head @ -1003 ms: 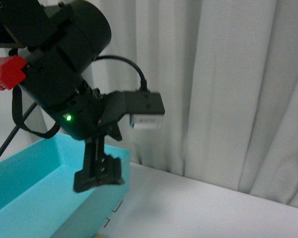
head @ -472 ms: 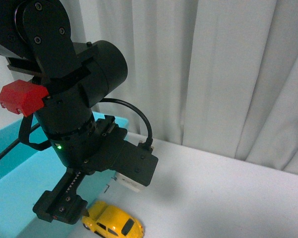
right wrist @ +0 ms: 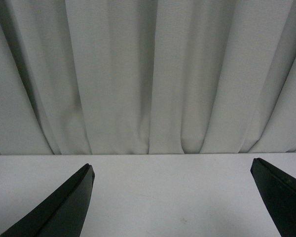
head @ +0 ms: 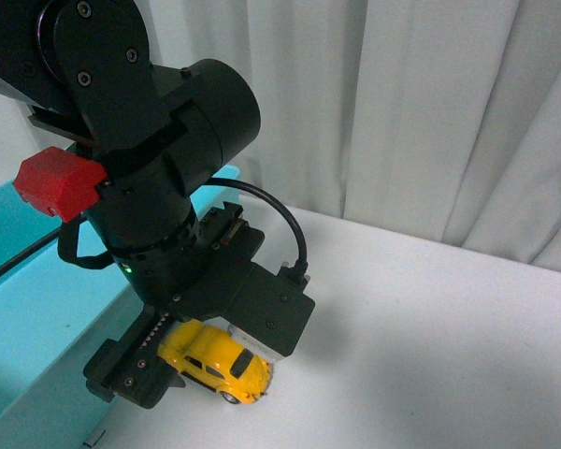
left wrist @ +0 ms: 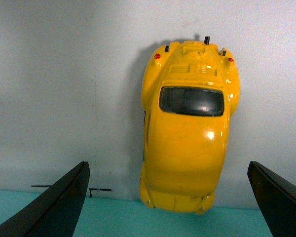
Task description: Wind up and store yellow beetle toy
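Observation:
The yellow beetle toy [head: 215,360] stands on its wheels on the white table, right beside the teal bin [head: 37,318]. In the left wrist view the yellow beetle toy [left wrist: 187,143] lies lengthwise between the two black fingers, its dark window facing the camera. My left gripper [left wrist: 170,202] hangs above it, open wide, with both fingers well apart from the car's sides. In the front view the left arm's black body covers part of the car. My right gripper [right wrist: 172,197] is open over bare table with nothing between its fingers.
The teal bin's rim [left wrist: 113,217] runs right next to one end of the car. A white pleated curtain [head: 430,112] closes off the back of the table. White table [head: 430,355] stretches to the right of the car.
The front view has tilted downward. The left arm has come lower and now sits over the yellow car, which has come fully into view.

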